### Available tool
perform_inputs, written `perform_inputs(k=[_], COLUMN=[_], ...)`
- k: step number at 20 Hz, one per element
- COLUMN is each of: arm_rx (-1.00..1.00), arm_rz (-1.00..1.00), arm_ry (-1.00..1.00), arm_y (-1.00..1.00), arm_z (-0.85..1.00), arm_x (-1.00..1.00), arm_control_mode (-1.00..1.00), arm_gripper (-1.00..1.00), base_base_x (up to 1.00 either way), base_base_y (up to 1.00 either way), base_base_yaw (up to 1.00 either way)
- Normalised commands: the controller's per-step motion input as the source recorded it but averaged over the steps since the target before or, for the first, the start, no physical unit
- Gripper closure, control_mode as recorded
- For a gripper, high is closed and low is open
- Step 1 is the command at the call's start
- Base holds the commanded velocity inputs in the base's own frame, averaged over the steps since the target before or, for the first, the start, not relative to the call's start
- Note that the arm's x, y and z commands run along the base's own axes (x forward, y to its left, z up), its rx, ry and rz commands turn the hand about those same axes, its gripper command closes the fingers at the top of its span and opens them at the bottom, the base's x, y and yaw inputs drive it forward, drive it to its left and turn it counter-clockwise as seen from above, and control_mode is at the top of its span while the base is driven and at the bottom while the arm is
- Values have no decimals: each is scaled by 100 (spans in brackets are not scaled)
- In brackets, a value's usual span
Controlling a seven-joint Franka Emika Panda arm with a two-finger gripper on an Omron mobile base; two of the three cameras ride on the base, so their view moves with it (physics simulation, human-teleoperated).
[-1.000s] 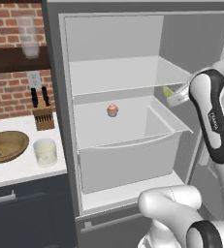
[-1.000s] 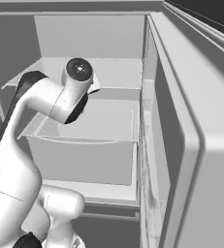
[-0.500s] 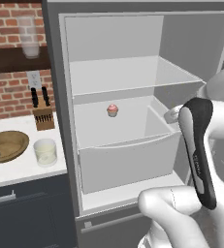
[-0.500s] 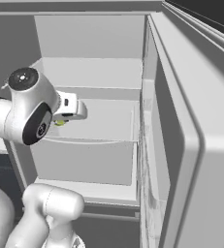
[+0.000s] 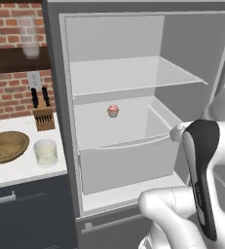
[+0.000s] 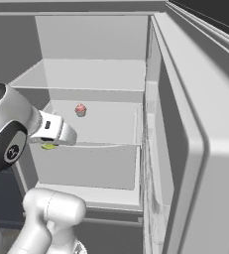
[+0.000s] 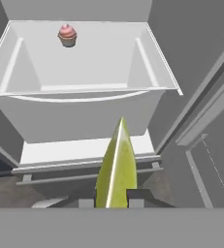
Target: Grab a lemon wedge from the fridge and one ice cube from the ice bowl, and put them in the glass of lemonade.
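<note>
Lemon wedge (image 7: pixel 116 170) being held outside the open fridge (image 5: pixel 133 44).
The wedge is being clamped between the closed gripper (image 7: pixel 114 201) fingers, below the cupcake (image 7: pixel 67 35) shelf.

I see the fridge (image 5: pixel 133 63) standing open with its door (image 6: pixel 195 149) swung wide on my right, so the front of the cabinet is free to pass through. The pincer (image 7: pixel 111 202), clamped on the lemon wedge (image 7: pixel 116 169), sits outside the drawer (image 7: pixel 84 104), in front of its front lip and clear of it. A cupcake (image 5: pixel 113 111) stands alone far back on the shelf. To the left, on the surface (image 5: pixel 21 170), the ice bowl (image 5: pixel 6 146) and the glass of lemonade (image 5: pixel 46 152) stand just beside each other, a knife block (image 5: pixel 43 116) close behind them and the fridge's side wall right of the glass.
</note>
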Motion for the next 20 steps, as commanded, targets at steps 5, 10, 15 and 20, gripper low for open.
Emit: perform_inputs(k=[5, 10, 15, 20], arm_rx=[0, 0, 0, 0], arm_rz=[0, 0, 0, 0], arm_ry=[2, 7, 0, 0], arm_y=[1, 0, 0, 1], arm_z=[-24, -7, 0, 0], arm_x=[-50, -13, 0, -35], arm_control_mode=[-100, -100, -100, 100], arm_gripper=[100, 100, 100, 100], base_base_x=[0, 0, 0, -40], base_base_y=[0, 0, 0, 13], base_base_yaw=[0, 0, 0, 2])
